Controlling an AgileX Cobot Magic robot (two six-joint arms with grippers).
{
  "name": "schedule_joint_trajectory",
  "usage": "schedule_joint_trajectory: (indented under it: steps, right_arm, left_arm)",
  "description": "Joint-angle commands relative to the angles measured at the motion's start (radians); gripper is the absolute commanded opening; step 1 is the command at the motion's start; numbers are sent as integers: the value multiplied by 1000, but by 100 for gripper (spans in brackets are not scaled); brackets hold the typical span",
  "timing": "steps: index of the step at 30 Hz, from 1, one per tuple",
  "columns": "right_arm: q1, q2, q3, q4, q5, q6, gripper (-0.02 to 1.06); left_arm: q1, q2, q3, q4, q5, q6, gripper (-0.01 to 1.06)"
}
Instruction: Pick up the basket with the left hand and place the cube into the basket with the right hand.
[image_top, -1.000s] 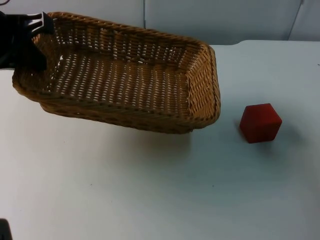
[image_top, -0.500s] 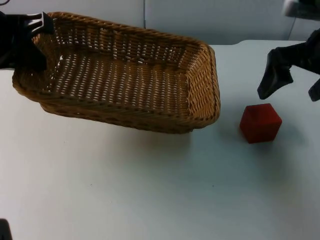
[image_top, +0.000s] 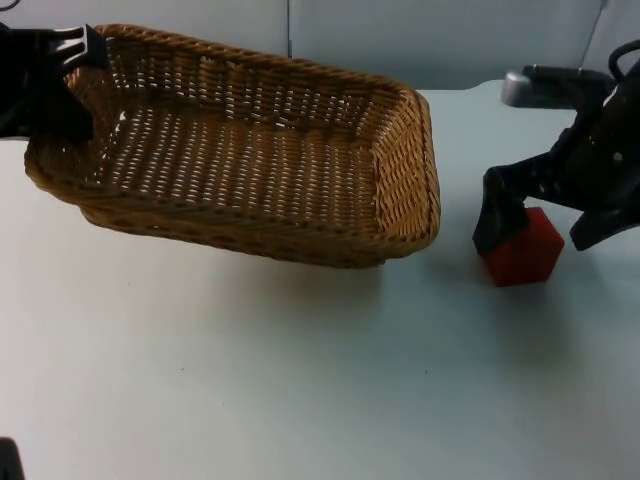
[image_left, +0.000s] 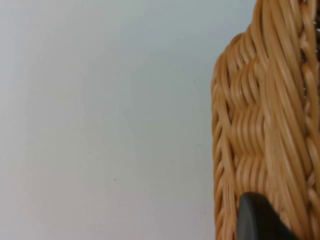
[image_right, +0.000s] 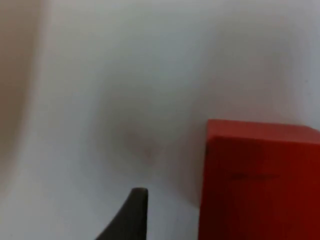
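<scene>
A brown wicker basket (image_top: 410, 170) hangs tilted a little above the white table, with its shadow beneath it. My left gripper (image_top: 60, 75) is shut on the basket's left rim, and the woven wall (image_left: 255, 140) stands right beside its fingertip (image_left: 257, 220). To the right of the basket a red cube (image_top: 527, 255) rests on the table. My right gripper (image_top: 538, 238) is open and low over the cube, one finger at its left side and the other at its right. In the right wrist view the cube (image_right: 260, 180) is close beside a fingertip (image_right: 132, 215).
The grey partition wall (image_top: 450, 40) runs behind the table. The basket's right end (image_top: 425, 215) lies a short way left of the cube. Bare white table (image_top: 300, 380) stretches across the front.
The right arm has come in from the upper right and dropped until its open fingers straddle the cube. The basket, left gripper and cube have stayed where they were.
</scene>
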Motion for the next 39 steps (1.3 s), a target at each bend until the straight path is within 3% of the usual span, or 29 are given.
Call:
schedule_joint_trajectory:
  steps: [1,2,3,5,6,7,9,15,18,20,24,25,27,29,33,39]
  right_arm:
    - [3,13,-9,0,-21,1,105]
    - [3,18,-9,-3,-31,1,104]
    - [3,20,-9,-3,-45,1,96]
    - [3,20,-9,1,-64,7,66]
    - [3,20,-9,1,-64,7,66]
    - [3,20,-9,1,-78,19,48]
    - [3,20,-9,1,-117,48,1]
    - [3,-5,-142,-7,-47,62,1]
    - [7,-43,-379,-4,61,90,1]
    - [7,-45,-418,2,84,90,1]
    - [59,-45,-644,31,290,72,1]
    - [59,-45,-644,31,290,72,1]
    - [120,-45,-707,80,403,31,1]
    - [172,-45,-707,138,453,-6,1]
    - [248,-18,-703,132,483,-2,1]
    - [286,59,-703,128,437,73,1]
  left_arm:
    - [0,-14,0,-23,6,-10,0]
    - [0,-14,0,-23,6,-10,0]
    - [0,-14,0,-23,6,-10,0]
    - [0,-14,0,-23,6,-10,0]
    - [0,-14,0,-23,6,-10,0]
    - [0,-14,0,-23,6,-10,0]
    - [0,-14,0,-23,6,-10,0]
    - [0,-14,0,-23,6,-10,0]
    - [0,-14,0,-23,6,-10,0]
    - [0,-14,0,-23,6,-10,0]
    - [0,-14,0,-23,6,-10,0]
    - [0,-14,0,-23,6,-10,0]
    - [0,-14,0,-23,6,-10,0]
    - [0,-14,0,-23,6,-10,0]
    - [0,-14,0,-23,6,-10,0]
    - [0,-14,0,-23,6,-10,0]
